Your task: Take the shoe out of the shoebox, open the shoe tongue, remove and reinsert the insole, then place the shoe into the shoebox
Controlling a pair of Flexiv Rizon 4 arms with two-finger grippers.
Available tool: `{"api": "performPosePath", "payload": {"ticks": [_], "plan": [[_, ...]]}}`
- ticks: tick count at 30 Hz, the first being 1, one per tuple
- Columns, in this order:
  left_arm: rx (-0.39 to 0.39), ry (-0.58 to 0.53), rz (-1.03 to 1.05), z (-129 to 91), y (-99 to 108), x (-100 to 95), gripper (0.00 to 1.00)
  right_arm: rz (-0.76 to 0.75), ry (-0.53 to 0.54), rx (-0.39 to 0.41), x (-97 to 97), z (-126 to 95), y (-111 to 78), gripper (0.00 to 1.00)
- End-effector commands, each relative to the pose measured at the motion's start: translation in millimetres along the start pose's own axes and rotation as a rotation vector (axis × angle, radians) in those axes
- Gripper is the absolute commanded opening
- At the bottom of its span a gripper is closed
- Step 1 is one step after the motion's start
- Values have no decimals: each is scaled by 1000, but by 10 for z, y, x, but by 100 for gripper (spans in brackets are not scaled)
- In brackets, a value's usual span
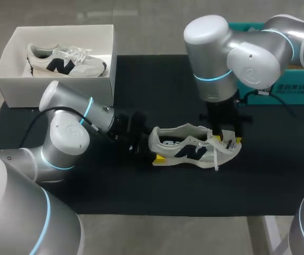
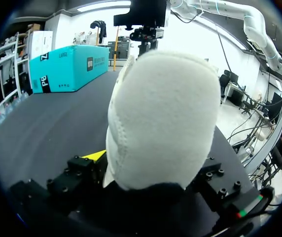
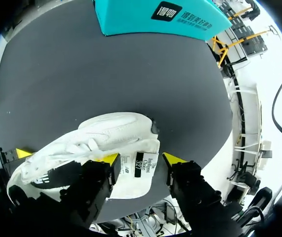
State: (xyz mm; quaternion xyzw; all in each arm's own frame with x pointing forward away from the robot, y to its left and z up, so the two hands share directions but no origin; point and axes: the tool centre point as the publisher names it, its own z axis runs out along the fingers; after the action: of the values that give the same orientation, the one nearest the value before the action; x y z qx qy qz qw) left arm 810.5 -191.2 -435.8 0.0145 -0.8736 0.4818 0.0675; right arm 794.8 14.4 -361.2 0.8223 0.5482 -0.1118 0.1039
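A white sneaker (image 1: 186,146) with a dark side logo stands on the black mat (image 1: 141,191), toe to the right. My left gripper (image 1: 154,151) holds its heel from the left. In the left wrist view the padded heel (image 2: 160,113) fills the space between the fingers, with one yellow fingertip (image 2: 94,155) against its side. My right gripper (image 1: 227,139) hangs over the front of the shoe. Its fingers stand apart in the right wrist view (image 3: 141,159). The raised tongue (image 3: 138,177), label side up, lies loose between them. A second matching sneaker (image 1: 64,61) lies in the white shoebox (image 1: 61,87) at the back left.
A teal carton (image 1: 295,87) stands at the back right edge of the mat, behind my right arm. The shoebox sits just behind my left arm's elbow. Bare mat stretches in front of the shoe and between the shoe and the shoebox.
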Motion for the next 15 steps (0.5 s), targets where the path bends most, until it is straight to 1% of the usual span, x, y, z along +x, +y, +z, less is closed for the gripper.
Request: {"api": "performPosePath", "payload": {"ticks": [1, 3, 4, 8, 10, 13, 15], "plan": [[-3, 1, -1, 22, 20, -16, 0, -13, 43, -97, -159, -372, -90, 100], [-3, 1, -1, 22, 20, -16, 0, -47, 80, -154, -172, -549, -95, 100], [-3, 1, -1, 22, 20, -16, 0, -72, 115, -186, -172, -644, -98, 100], [-3, 1, -1, 22, 20, -16, 0, -211, 194, -291, -136, -912, -80, 100], [-3, 1, -1, 22, 20, -16, 0, -291, 252, -332, -107, -1017, -70, 100], [-3, 1, -1, 22, 20, -16, 0, -466, 339, -372, -13, -1143, -64, 100], [-3, 1, -1, 22, 20, -16, 0, -633, 400, -386, 100, -1199, -85, 100]]}}
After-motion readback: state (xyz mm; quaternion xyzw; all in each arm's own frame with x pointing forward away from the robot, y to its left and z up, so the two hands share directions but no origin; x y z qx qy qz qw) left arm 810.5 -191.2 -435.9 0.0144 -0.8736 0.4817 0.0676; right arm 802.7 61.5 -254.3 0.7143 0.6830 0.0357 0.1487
